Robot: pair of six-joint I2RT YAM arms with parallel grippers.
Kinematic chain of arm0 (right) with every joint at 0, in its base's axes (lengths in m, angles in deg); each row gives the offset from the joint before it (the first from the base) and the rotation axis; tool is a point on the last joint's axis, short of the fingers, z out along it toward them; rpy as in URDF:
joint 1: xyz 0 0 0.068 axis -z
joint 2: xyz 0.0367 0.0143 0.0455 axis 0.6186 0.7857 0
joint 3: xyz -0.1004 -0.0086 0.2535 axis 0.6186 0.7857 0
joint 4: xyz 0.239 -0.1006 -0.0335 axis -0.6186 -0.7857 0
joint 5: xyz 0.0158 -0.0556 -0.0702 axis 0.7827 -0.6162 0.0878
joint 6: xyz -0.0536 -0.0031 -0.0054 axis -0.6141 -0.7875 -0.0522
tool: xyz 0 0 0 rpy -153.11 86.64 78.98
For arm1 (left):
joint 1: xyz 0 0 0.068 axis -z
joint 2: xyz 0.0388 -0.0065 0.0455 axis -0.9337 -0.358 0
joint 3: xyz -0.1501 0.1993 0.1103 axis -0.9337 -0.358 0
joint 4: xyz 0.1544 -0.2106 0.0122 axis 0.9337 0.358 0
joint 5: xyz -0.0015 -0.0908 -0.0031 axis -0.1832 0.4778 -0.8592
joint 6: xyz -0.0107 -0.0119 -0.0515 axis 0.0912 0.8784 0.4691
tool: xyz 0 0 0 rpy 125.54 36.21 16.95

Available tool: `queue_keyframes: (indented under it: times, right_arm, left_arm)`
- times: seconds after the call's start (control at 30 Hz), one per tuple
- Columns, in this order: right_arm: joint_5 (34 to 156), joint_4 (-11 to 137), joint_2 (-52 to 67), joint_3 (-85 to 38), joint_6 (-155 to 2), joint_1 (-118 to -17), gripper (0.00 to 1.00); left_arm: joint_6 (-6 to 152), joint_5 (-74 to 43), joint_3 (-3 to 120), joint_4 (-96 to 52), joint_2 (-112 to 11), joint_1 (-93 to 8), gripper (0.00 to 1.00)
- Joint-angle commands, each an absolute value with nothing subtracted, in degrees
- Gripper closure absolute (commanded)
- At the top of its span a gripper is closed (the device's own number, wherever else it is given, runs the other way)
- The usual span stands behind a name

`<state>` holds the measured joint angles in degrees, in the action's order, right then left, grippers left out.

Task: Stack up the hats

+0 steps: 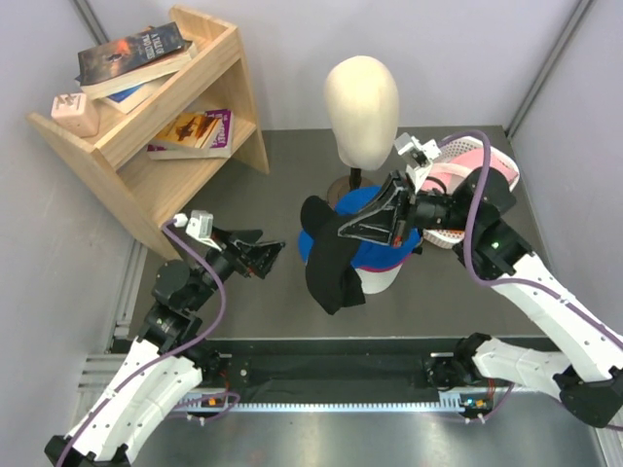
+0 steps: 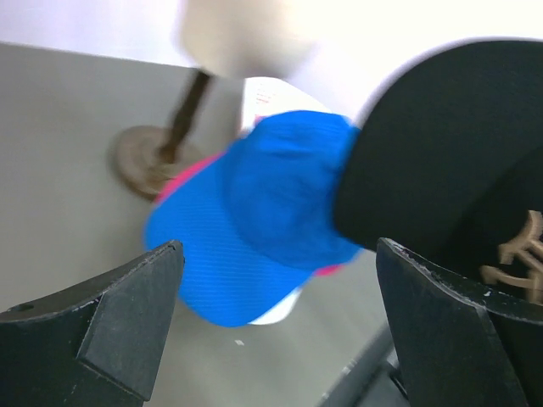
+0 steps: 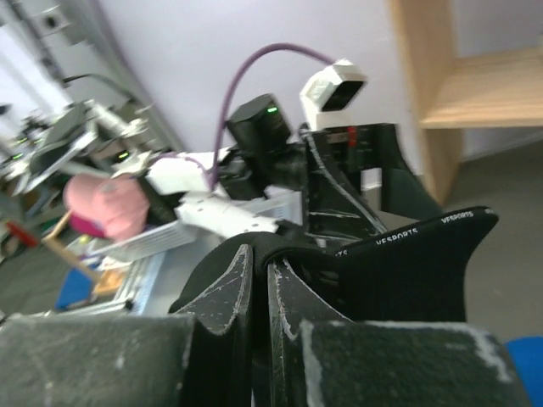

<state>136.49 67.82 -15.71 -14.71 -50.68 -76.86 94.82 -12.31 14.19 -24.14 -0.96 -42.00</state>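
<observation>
We see the right gripper's jaws pinched shut on the black hat, which hangs over the front of the pile and hides part of it. The blue hat tops that pile; below it only the magenta hat's edge and a bit of the white hat show. The left gripper's jaws stand wide apart and empty, and its view is blurred. The right arm covers much of the basket. The grey tabletop also bears a mannequin head and a wooden shelf, between pale walls.

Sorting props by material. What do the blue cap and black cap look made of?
The blue cap looks like matte woven fabric; its brim looks smooth and plain. The black cap seems soft matte cloth; it droops limply from the right end effector.
</observation>
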Motion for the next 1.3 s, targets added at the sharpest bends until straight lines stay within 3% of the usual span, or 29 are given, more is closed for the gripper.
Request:
queue_keyframes:
  times: [0.0,0.33,0.77,1.03,1.13,1.23,1.27]
  right_arm:
    - [148.85,87.98,-15.9,-14.11,-40.75,-78.02,1.0]
    - [155.81,108.81,-15.81,-11.47,-24.47,-78.81,1.0]
    - [155.9,110.76,-14.58,-12.44,-23.32,-81.01,1.0]
    - [155.99,115.6,-13.35,-11.65,-20.42,-81.72,1.0]
    - [155.99,116.21,-13.0,-11.3,-19.98,-81.8,1.0]
    - [156.43,115.52,-12.91,-11.21,-20.42,-81.8,1.0]
    - [156.6,114.9,-12.91,-11.21,-21.2,-81.8,1.0]
  left_arm:
    - [95.43,0.41,16.45,-33.57,-0.18,-42.22,0.01]
    - [103.75,18.34,15.84,-52.11,-4.56,-42.22,0.01]
    - [115.46,29.88,21.72,-68.82,-15.38,-41.16,0.02]
    - [112.83,30.32,23.31,-66.28,-18.02,-37.66,0.04]
    - [111.95,30.32,23.31,-66.1,-18.9,-35.9,0.12]
    - [110.72,30.23,23.31,-65.14,-18.9,-34.84,0.4]
    - [110.28,30.14,23.22,-63.57,-18.64,-34.75,0.55]
